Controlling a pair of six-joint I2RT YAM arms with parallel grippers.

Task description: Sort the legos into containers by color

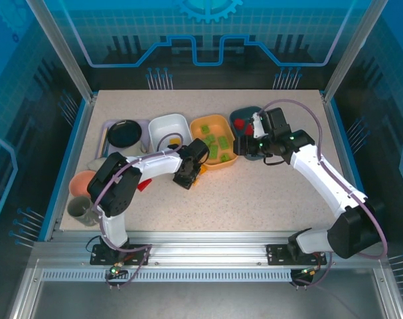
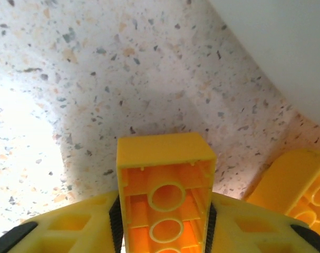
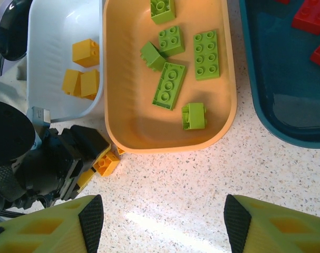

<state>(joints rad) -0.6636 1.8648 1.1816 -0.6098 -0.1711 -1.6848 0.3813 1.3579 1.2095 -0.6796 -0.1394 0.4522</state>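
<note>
A yellow lego (image 2: 162, 153) lies on the table with its hollow underside facing the wrist camera. My left gripper (image 2: 165, 224) is closing on it, the black pads close to both long sides. A second yellow lego (image 2: 299, 184) lies just to its right. This gripper (image 1: 188, 177) sits low in front of the white container (image 1: 169, 126). My right gripper (image 3: 162, 221) hangs open over bare table near the orange container (image 3: 125, 84), which holds several green legos (image 3: 169, 84). The teal container (image 3: 286, 79) holds red legos (image 3: 310, 13). Yellow legos (image 3: 86, 52) lie in the white container (image 3: 54, 26).
A lavender tray with a black plate (image 1: 125, 133) stands left of the white container. A pink cup (image 1: 85, 181) and a grey mug (image 1: 78, 209) stand at the left edge. A red lego (image 1: 143, 187) lies beside the left arm.
</note>
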